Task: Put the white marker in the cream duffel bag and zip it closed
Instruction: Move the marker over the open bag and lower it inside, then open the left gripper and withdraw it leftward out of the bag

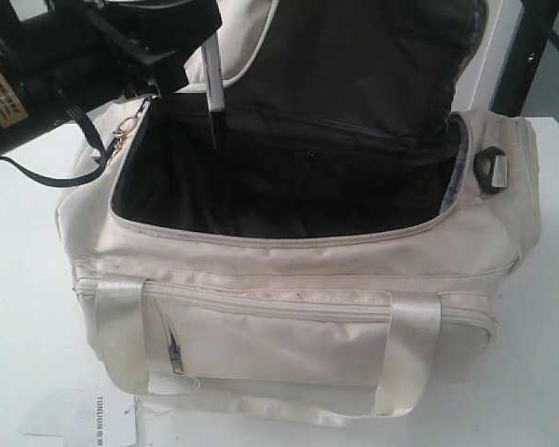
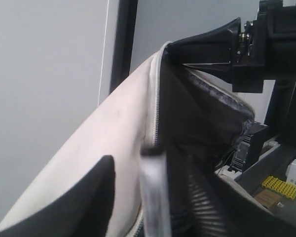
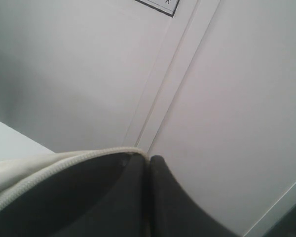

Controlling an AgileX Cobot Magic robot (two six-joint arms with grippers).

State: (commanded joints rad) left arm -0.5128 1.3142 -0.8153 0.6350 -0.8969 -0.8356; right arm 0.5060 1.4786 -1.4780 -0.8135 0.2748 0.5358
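Left gripper: the black left gripper (image 1: 197, 48) (image 2: 148, 217) is clamped on a thin white marker with a black cap end (image 1: 212, 93) (image 2: 154, 182); it hangs over the back left corner of the bag's mouth
White marker: upright, black cap end down; its tip sits at the level of the opening, over the dark lining; it seems clear of the lining, though the dark interior makes this hard to judge
Bag: a large soft cream fabric duffel bag (image 1: 289, 270) (image 2: 113, 138) (image 3: 19, 173) stands on the white table (image 1: 28, 317); its mouth is wide open; the curved zipper flap is raised upright behind the opening
Right gripper: the black right gripper (image 2: 177, 52) (image 3: 148, 170) has its fingers pinched together on the flap's zippered edge, holding the flap up
Nearby: a grey strap buckle (image 1: 489, 169) sits on the bag's right end; a printed white paper sheet (image 1: 102, 419) lies on the table at the bag's front left corner
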